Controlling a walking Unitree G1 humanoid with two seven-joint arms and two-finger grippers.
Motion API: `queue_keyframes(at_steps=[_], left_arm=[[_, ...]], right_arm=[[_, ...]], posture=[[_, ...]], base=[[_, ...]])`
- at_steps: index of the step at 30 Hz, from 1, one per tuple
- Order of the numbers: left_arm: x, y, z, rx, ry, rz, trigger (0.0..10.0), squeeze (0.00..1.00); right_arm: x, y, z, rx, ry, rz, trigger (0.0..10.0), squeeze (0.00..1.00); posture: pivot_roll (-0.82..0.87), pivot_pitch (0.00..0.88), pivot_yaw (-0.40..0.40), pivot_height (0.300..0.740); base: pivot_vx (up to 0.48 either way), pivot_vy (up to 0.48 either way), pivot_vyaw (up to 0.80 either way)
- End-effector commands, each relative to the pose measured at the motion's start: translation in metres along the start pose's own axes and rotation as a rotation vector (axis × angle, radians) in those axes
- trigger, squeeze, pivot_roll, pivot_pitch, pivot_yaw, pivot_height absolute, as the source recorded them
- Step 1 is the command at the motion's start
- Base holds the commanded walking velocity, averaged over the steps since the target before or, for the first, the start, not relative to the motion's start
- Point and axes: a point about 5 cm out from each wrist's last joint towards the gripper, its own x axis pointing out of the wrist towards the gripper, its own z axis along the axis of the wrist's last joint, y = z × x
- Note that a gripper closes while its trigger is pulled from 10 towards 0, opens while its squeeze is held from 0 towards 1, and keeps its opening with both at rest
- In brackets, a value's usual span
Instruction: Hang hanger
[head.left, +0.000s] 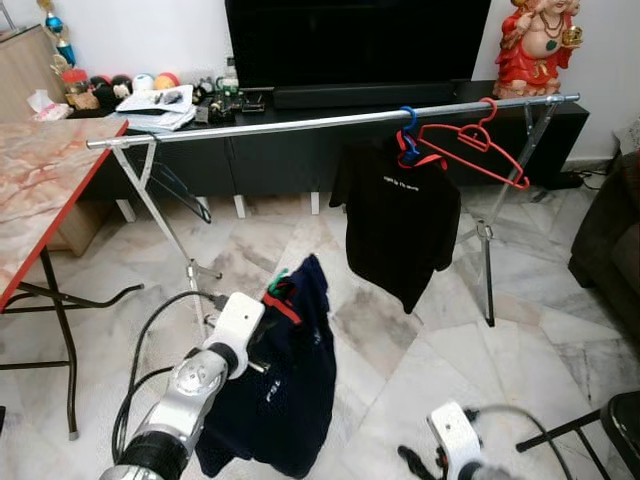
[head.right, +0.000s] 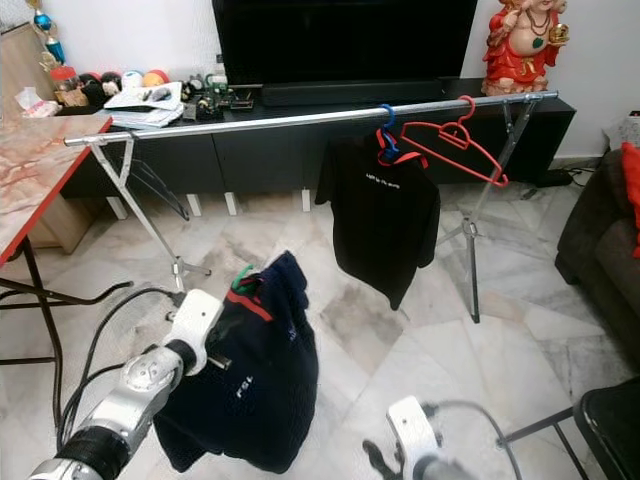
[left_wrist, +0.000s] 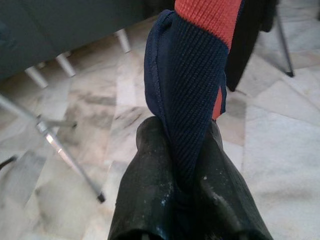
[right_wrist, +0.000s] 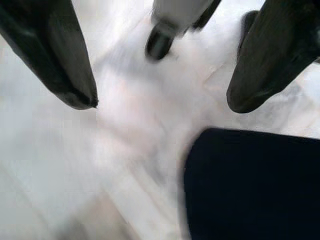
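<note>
Navy shirt (head.left: 285, 385) on green hanger (head.left: 277, 283), pinched at the collar by left gripper (left_wrist: 187, 165), fingers pressed onto the fabric; held low over marble floor (head.left: 420, 350), well below silver rail (head.left: 300, 125). Right gripper (right_wrist: 162, 102) low, fingers spread, over floor. Black shirt (head.left: 398, 225) and red hanger (head.left: 470, 145) on rail.

A clothes rail (head.left: 300, 124) spans the room from left to right, standing on the floor (head.left: 400, 350) before a low cabinet (head.left: 300, 150). A television (head.left: 350, 45) sits on the cabinet behind the rail's middle, with a figurine (head.left: 535, 45) at the cabinet's right end and clutter (head.left: 150, 100) at its left end. Toward the rail's right end hang a shirt on a hanger (head.left: 400, 220) and, just right of it, an empty hanger (head.left: 475, 150). A table (head.left: 40, 190) stands by the rail's left end. Nearer than the rail, the left gripper (left_wrist: 187, 165) clamps a garment (head.left: 285, 380) above the floor.
</note>
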Motion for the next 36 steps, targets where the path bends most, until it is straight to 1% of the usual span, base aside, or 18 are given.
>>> queue_keyframes(at_steps=[1, 2, 3, 4, 6, 9, 11, 15, 17, 18, 20, 23, 24, 25, 30, 36], left_arm=[[-0.005, 0.009, -0.002, -0.019, -0.018, 0.049, 10.0, 0.00], [-0.010, 0.011, -0.006, -0.023, -0.022, 0.073, 10.0, 0.00], [-0.010, 0.011, -0.006, -0.023, -0.022, 0.073, 10.0, 0.00], [-0.014, 0.013, -0.009, -0.019, -0.022, 0.092, 10.0, 0.00], [-0.017, 0.013, -0.012, -0.007, -0.016, 0.099, 10.0, 0.00], [-0.018, 0.013, -0.013, -0.003, -0.016, 0.101, 10.0, 0.00], [-0.020, 0.012, -0.014, -0.013, -0.024, 0.095, 10.0, 0.00], [-0.021, 0.008, -0.016, -0.054, -0.030, 0.056, 10.0, 0.00], [-0.020, 0.007, -0.015, -0.051, -0.028, 0.052, 10.0, 0.00], [-0.018, 0.005, -0.014, -0.031, -0.025, 0.039, 10.0, 0.00], [-0.018, 0.002, -0.015, -0.016, -0.021, 0.022, 10.0, 0.00], [-0.018, -0.003, -0.016, -0.025, -0.019, 0.010, 10.0, 0.00], [-0.019, -0.004, -0.016, -0.033, -0.021, 0.008, 10.0, 0.00], [-0.019, -0.004, -0.016, -0.036, -0.022, 0.007, 10.0, 0.00], [-0.019, -0.004, -0.017, -0.042, -0.018, 0.002, 10.0, 0.00], [-0.015, -0.005, -0.013, -0.041, -0.023, -0.009, 10.0, 0.00]], right_arm=[[-0.002, 0.000, -0.015, 0.078, 0.041, -0.050, 10.0, 0.00], [-0.005, 0.000, -0.029, 0.167, 0.060, -0.102, 10.0, 0.00], [-0.005, 0.000, -0.029, 0.167, 0.060, -0.102, 10.0, 0.00], [-0.008, 0.001, -0.037, 0.220, 0.068, -0.130, 10.0, 0.00], [-0.009, 0.004, -0.043, 0.241, 0.075, -0.127, 10.0, 0.00], [-0.009, 0.005, -0.044, 0.239, 0.077, -0.121, 10.0, 0.00], [-0.010, 0.006, -0.048, 0.208, 0.087, -0.126, 10.0, 0.00], [-0.011, 0.006, -0.050, 0.227, 0.086, -0.160, 10.0, 0.00], [-0.011, 0.006, -0.049, 0.224, 0.079, -0.155, 10.0, 0.00], [-0.010, 0.007, -0.047, 0.204, 0.073, -0.144, 10.0, 0.00], [-0.009, 0.008, -0.046, 0.194, 0.072, -0.137, 10.0, 0.00], [-0.008, 0.010, -0.043, 0.178, 0.073, -0.128, 10.0, 0.00], [-0.007, 0.010, -0.041, 0.197, 0.065, -0.138, 10.0, 0.00], [-0.007, 0.010, -0.040, 0.208, 0.062, -0.141, 10.0, 0.00], [-0.006, 0.012, -0.038, 0.186, 0.062, -0.129, 10.0, 0.00], [-0.005, 0.012, -0.034, 0.192, 0.051, -0.130, 10.0, 0.00]], posture=[[-0.08, 0.000, 0.074, 0.740], [-0.07, 0.000, 0.071, 0.740], [-0.07, 0.000, 0.071, 0.740], [-0.07, 0.000, 0.072, 0.740], [-0.08, 0.000, 0.075, 0.740], [-0.08, 0.000, 0.075, 0.740], [-0.09, 0.000, 0.079, 0.740], [-0.12, 0.000, 0.093, 0.740], [-0.12, 0.000, 0.094, 0.740], [-0.11, 0.000, 0.093, 0.740], [-0.11, 0.000, 0.093, 0.740], [-0.10, 0.000, 0.088, 0.740], [-0.10, 0.000, 0.086, 0.740], [-0.09, 0.000, 0.086, 0.740], [-0.09, 0.000, 0.085, 0.740], [-0.10, 0.000, 0.091, 0.740]], base=[[0.000, 0.000, 0.00], [0.000, 0.000, 0.00], [0.000, 0.000, 0.00], [0.000, 0.000, 0.00], [0.000, 0.000, 0.00], [0.000, 0.000, 0.00], [0.000, 0.000, 0.00], [0.000, 0.000, 0.00], [0.341, 0.000, 0.00], [0.382, 0.000, 0.00], [0.382, 0.000, 0.00], [0.381, 0.000, 0.00], [0.379, 0.000, 0.00], [0.379, 0.000, 0.00], [0.383, 0.000, 0.00], [0.408, 0.000, 0.00]])
